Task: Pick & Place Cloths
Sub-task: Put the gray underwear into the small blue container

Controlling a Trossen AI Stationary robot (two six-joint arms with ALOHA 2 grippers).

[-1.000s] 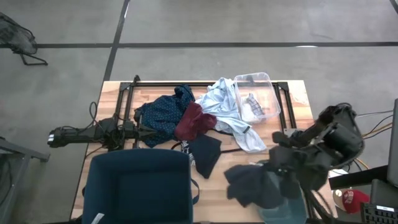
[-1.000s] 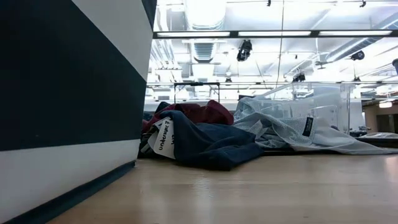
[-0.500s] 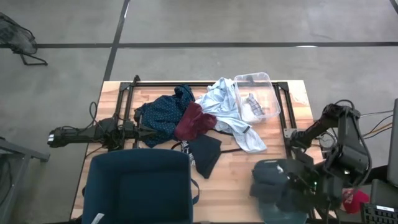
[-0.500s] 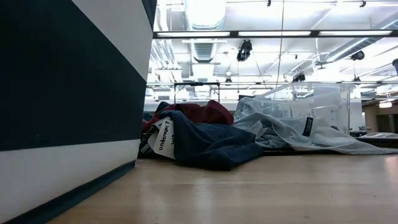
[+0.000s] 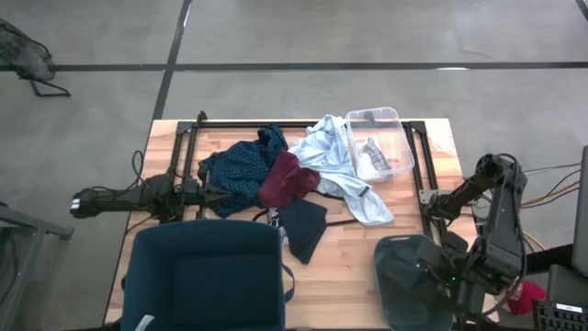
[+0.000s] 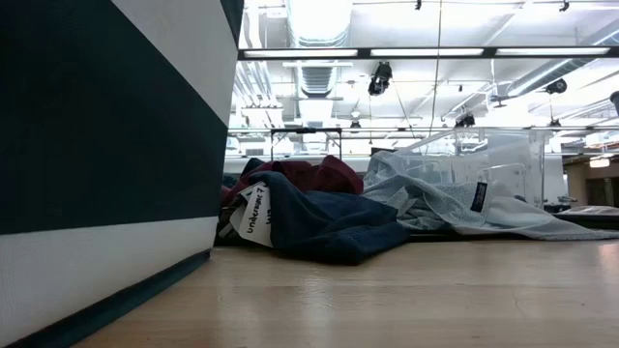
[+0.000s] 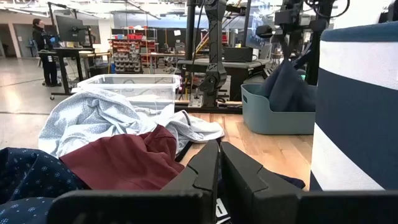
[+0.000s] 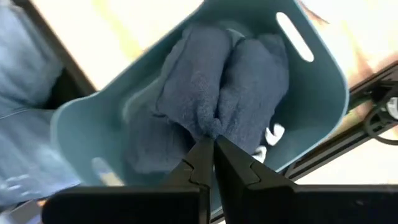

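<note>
The right tool (image 8: 210,146) pinches a dark blue garment (image 8: 217,81) over the teal tub (image 5: 409,285) at the desk's (image 5: 344,262) near right corner, the arm hiding much of both from above. The left tool (image 7: 219,163) rests closed beside the maroon piece (image 7: 124,163).

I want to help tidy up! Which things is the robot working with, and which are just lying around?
Job: navy dotted shirt, maroon piece, pale shirt, black garment, dark blue cloth pinched in the right gripper over the teal tub.
Lying about: clear box, dark blue bin; left gripper rests shut by the clothes.
</note>
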